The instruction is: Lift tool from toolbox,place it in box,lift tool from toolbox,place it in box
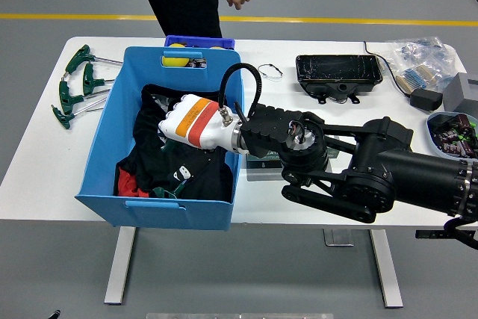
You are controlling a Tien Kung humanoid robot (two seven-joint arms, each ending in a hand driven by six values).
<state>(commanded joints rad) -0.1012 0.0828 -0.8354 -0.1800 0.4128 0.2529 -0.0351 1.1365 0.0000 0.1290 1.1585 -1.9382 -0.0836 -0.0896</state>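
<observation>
Blue box [101,147] | right hand [181,156] low inside over black cloth [187,177] | fingers hidden, grip unclear

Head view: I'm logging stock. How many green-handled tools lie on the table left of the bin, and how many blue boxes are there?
Green-handled tools on the table: 4
Blue boxes: 2
Total: 6
</observation>
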